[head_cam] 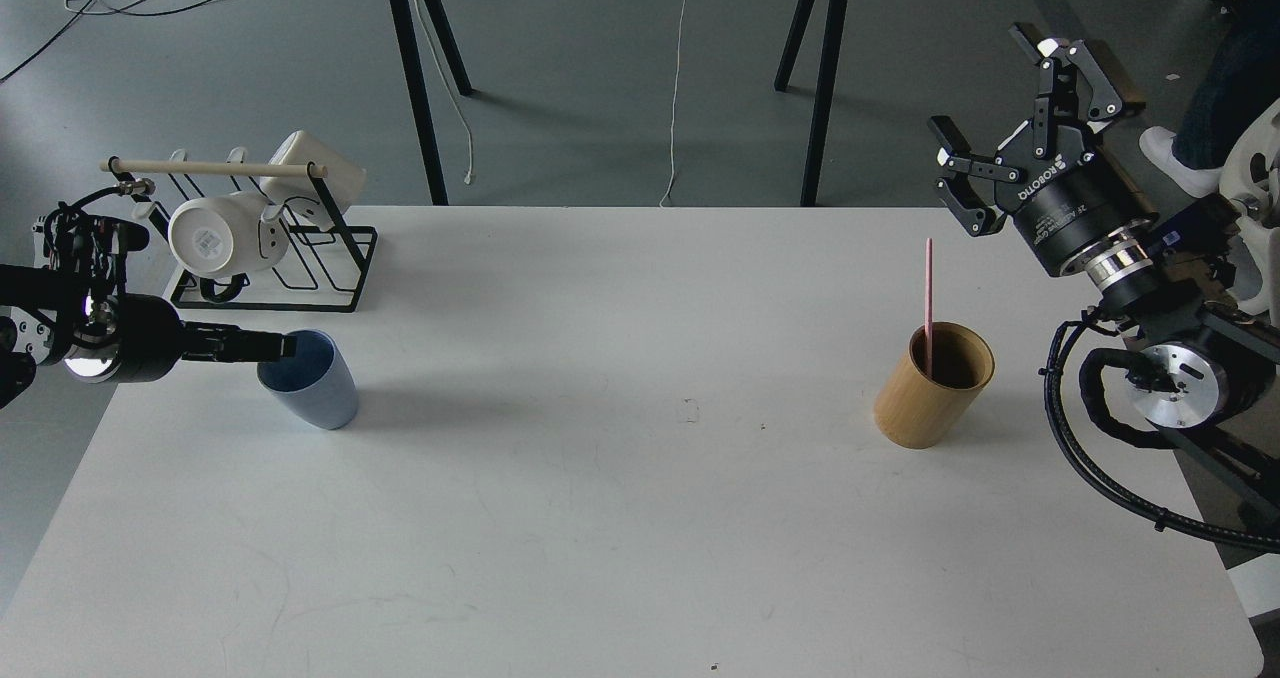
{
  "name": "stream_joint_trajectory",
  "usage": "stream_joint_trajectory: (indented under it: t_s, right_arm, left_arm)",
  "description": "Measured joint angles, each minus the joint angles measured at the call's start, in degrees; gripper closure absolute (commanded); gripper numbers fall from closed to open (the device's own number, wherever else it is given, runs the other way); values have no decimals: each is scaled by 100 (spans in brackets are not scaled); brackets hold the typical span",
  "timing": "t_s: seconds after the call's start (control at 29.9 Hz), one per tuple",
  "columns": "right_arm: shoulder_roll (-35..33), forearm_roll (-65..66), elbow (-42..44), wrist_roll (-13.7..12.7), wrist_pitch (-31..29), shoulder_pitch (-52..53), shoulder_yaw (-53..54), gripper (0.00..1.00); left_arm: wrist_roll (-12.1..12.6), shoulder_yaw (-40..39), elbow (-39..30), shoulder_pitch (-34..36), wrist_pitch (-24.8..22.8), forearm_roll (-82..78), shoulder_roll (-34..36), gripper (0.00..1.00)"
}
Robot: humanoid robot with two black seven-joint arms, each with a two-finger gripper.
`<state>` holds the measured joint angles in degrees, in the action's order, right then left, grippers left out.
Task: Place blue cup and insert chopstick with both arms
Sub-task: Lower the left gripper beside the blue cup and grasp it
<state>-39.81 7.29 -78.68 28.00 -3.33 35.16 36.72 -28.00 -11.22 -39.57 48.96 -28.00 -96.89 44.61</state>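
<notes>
Currently the blue cup point(310, 379) stands upright on the left part of the white table point(620, 518), just in front of a black wire rack point(330, 258). The left gripper point(282, 346) reaches in level from the left edge, and its fingertips sit at the cup's near rim; the fingers look pressed together on that rim, pinching the cup's wall. On the rack hang 2 white mugs point(215, 240), under a pale wooden rod point(215, 169) that lies across the rack's top.

Well apart, on the right part of the table, a tan wooden cylinder point(925, 398) stands with its mouth facing straight up. In it stands 1 thin pink chopstick point(929, 293), nearly upright, its top end well above the cylinder's rim.

The right gripper point(1030, 108) hangs in the air above and to the right of the cylinder, its 2 fingers spread wide and holding nothing.
</notes>
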Motion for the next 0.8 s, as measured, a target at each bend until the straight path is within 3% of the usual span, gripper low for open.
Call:
stream_joint_trajectory:
  t_s: [0.17,0.33,0.5,0.57,0.63,0.8]
  right_arm:
    - [-1,0,-5,0,0,0,2,3]
    - [-7,0,-6,0,0,-8,2,3]
    - [-88,-8,-7,0,0,-32,11,3]
    - [-100,-8,-7,0,0,-39,11,3]
    - [-104,-8,-6,0,0,-42,16,3]
    - [-107,-9,-7,0,7,-58,19,3]
  left_arm:
    - [0,-10,251,-6,0,28,-217,13]
    - [0,-17,291,-24,0,30,-268,29]
    - [0,12,293,-114,0,15,-268,34]
    - [0,14,293,-134,0,13,-268,46]
    - [0,14,293,-146,0,4,-268,71]
    - [0,19,293,-212,0,-16,-264,94]
